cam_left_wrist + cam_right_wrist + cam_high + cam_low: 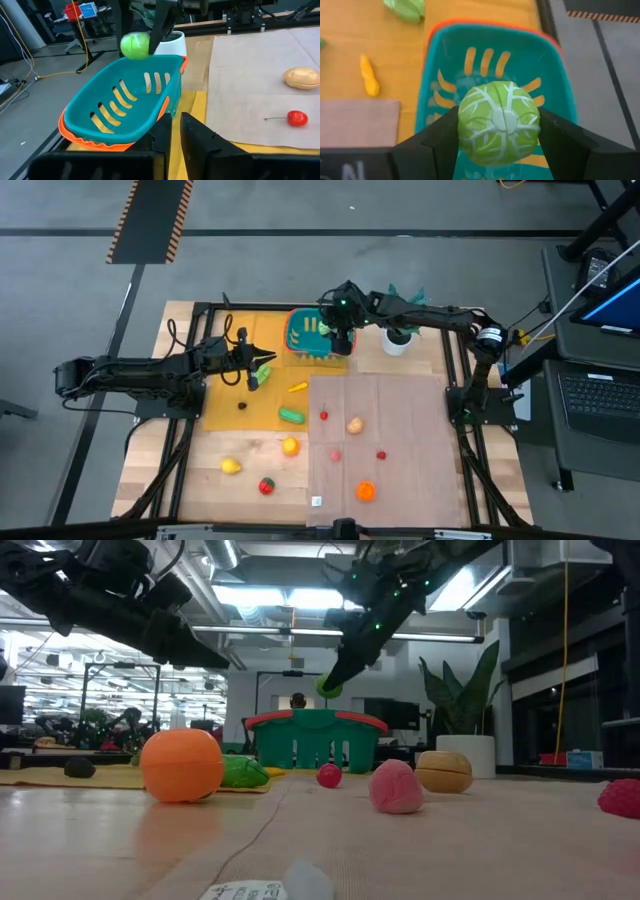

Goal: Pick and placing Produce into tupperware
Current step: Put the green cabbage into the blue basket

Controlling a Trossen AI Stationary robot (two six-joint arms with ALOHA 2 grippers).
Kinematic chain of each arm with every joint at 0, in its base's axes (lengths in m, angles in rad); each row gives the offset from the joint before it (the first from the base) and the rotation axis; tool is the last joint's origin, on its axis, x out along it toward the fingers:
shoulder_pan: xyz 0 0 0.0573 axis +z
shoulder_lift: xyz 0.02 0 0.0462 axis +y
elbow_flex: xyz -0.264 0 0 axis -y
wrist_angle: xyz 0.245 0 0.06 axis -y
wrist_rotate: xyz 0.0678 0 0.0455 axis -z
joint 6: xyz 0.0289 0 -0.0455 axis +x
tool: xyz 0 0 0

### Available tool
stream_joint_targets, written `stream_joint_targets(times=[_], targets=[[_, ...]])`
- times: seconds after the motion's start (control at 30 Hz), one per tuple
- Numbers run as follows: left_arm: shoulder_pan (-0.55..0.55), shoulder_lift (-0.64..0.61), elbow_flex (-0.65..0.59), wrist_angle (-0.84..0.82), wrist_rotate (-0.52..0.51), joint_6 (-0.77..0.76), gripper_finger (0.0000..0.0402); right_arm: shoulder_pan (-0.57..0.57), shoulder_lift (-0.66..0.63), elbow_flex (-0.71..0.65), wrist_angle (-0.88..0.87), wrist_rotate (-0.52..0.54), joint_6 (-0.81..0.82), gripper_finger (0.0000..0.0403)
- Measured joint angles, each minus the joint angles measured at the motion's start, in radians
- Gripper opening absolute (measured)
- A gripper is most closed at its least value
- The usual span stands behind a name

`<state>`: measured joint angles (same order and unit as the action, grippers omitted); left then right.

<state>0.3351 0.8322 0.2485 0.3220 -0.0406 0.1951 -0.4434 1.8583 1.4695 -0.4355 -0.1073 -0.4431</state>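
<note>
The tupperware [308, 335], a teal basket with an orange-red rim, rests on its base at the far edge of a yellow mat [235, 395]. My right gripper [340, 332] hangs over it, shut on a round green cabbage [499, 122], which also shows as the cabbage [328, 687] above the basket [315, 740]. More produce lies on the table: a potato [354, 425], an orange [365, 491], a lemon [231, 466] and a green leafy piece [262, 372]. My left gripper [175, 134] waits shut left of the basket, holding nothing. My right gripper pinches the cabbage by two opposite sides [462, 125] between its two fingers. The fingers [160, 25] slant down from above and from the table's far right. The cabbage sits at their free ends, lifted clear above the basket's opening.
A white pot with a plant [398, 340] stands right of the basket. A brown cloth [400, 395] covers the table's right half with a cherry [324, 415] and other small pieces on it. A yellow piece [297, 387] and a green one [291, 416] lie near the mat's edge.
</note>
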Motion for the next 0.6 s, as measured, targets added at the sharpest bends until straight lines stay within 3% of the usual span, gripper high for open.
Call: stream_joint_targets(times=[0.6], targets=[[0.000,0.000,0.000,0.000,0.000,0.000,0.0073,-0.026,0.129,0.022,0.024,-0.023,-0.009,0.0232]])
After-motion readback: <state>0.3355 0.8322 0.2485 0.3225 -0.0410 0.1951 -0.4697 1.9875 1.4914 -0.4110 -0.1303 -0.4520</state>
